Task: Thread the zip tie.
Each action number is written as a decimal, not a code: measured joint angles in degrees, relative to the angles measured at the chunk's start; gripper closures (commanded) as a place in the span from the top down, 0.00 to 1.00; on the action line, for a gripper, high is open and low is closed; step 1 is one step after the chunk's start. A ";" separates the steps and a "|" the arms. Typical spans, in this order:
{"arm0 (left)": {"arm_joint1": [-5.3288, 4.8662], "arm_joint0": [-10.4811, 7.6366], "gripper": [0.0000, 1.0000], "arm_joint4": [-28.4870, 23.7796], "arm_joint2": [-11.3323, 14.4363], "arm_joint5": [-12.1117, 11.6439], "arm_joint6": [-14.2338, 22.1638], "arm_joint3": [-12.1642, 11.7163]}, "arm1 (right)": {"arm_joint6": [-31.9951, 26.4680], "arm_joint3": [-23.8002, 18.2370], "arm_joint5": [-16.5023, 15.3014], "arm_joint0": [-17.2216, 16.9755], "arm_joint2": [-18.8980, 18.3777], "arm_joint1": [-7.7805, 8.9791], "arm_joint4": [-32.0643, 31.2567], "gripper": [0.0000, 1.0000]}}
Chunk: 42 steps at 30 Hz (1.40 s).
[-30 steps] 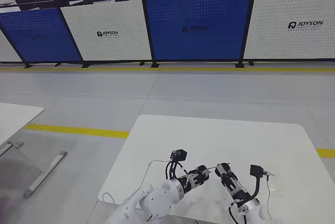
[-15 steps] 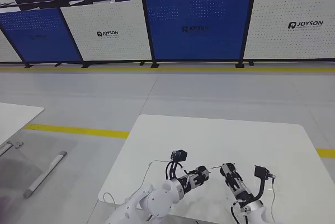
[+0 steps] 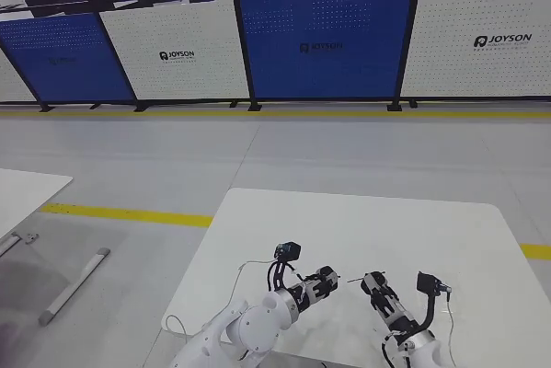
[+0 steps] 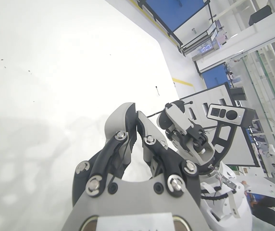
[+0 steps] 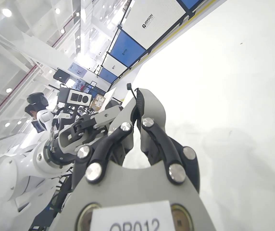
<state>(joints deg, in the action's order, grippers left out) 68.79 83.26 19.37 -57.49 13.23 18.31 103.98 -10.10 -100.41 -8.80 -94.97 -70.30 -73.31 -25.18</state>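
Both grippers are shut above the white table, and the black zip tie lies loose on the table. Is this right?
Not quite: the zip tie is not loose on the table. The shut right gripper pinches it above the table, with its head sticking out, as the right wrist view shows.

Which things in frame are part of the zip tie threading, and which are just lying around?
Job: zip tie; right gripper, shut on it; left gripper, shut but empty; the white table under them.
Lying about: second table at the side; partition panels; yellow floor line.
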 measured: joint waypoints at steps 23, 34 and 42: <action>0.00 0.00 0.00 0.00 0.00 0.00 0.00 0.00 | 2.61 2.25 -3.55 1.46 0.92 -0.14 -0.41 0.00; 0.00 0.00 0.00 0.00 0.00 0.00 0.00 0.00 | 2.92 2.48 -3.92 2.20 1.95 -0.18 -1.98 0.00; 0.00 0.00 0.00 0.00 0.00 0.00 0.00 0.00 | 2.77 2.60 -3.44 2.51 2.21 -0.18 -2.35 0.00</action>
<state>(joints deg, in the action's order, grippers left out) 68.79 83.26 19.37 -57.49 13.23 18.31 103.98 -7.33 -97.82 -12.24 -92.46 -68.08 -73.49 -27.53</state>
